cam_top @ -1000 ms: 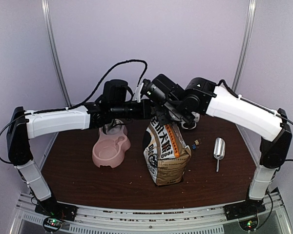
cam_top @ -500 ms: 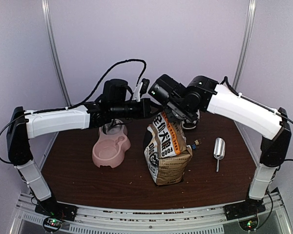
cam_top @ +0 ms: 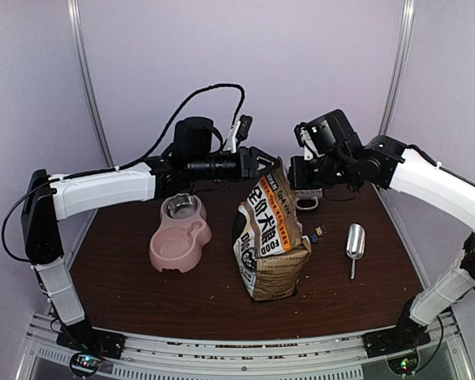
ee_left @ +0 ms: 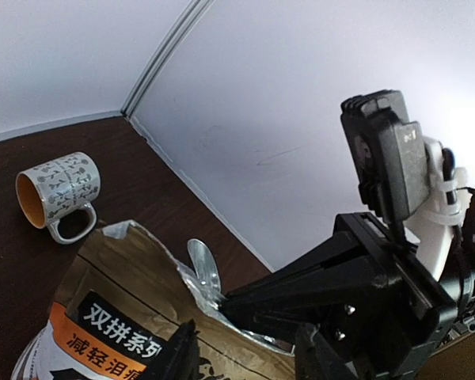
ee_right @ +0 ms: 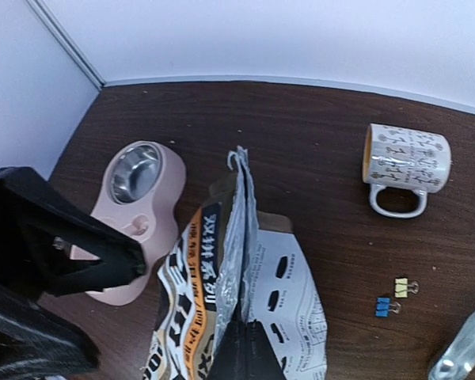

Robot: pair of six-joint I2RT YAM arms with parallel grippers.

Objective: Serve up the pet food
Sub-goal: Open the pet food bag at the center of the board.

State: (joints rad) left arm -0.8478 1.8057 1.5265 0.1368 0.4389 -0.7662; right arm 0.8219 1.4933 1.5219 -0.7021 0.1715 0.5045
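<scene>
The right gripper [ee_right: 239,339] is closed on the top edge of the dog-food bag [cam_top: 273,237], while the left gripper [ee_left: 245,342] beside it is open. It should take the opposite flap and pull gently, keeping the bag upright.

Kraft-brown bag [cam_top: 271,245] w/ blk/wht lettering, pink bowl [cam_top: 174,245], silver scoop [cam_top: 355,241], patterned mug [ee_right: 404,162].

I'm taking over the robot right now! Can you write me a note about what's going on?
Left gripper: open, at the top of the bag.
Right gripper: shut on the bag's top edge.
The bag stands mid-table, the pink bowl on its left, the scoop lying on its right.
Not done yet: the bag top still looks shut.
Left: no pet food shows in the bowl; it probably needs scooping and pouring.
</scene>
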